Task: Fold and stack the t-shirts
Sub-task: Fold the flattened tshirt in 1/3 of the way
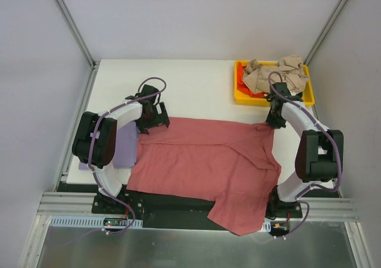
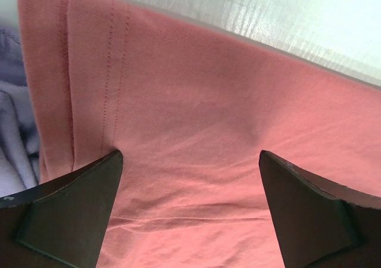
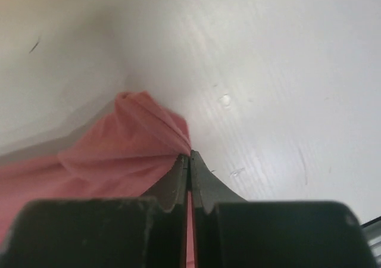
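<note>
A large dusty red-pink t-shirt (image 1: 208, 161) lies spread over the white table, one part hanging over the near edge. My left gripper (image 1: 153, 124) is open just over its far left corner; in the left wrist view the cloth (image 2: 202, 137) with its stitched hem fills the space between the wide-apart fingers (image 2: 71, 214). My right gripper (image 1: 271, 125) is shut on the shirt's far right corner; the right wrist view shows a bunch of pink cloth (image 3: 143, 137) pinched at the fingertips (image 3: 189, 161). A lavender t-shirt (image 1: 125, 149) lies folded under my left arm.
A yellow tray (image 1: 241, 95) at the back right holds crumpled beige shirts (image 1: 277, 71) over a red one (image 1: 241, 74). Bare white table (image 1: 196, 89) lies behind the pink shirt. Grey walls and metal frame posts stand close on both sides.
</note>
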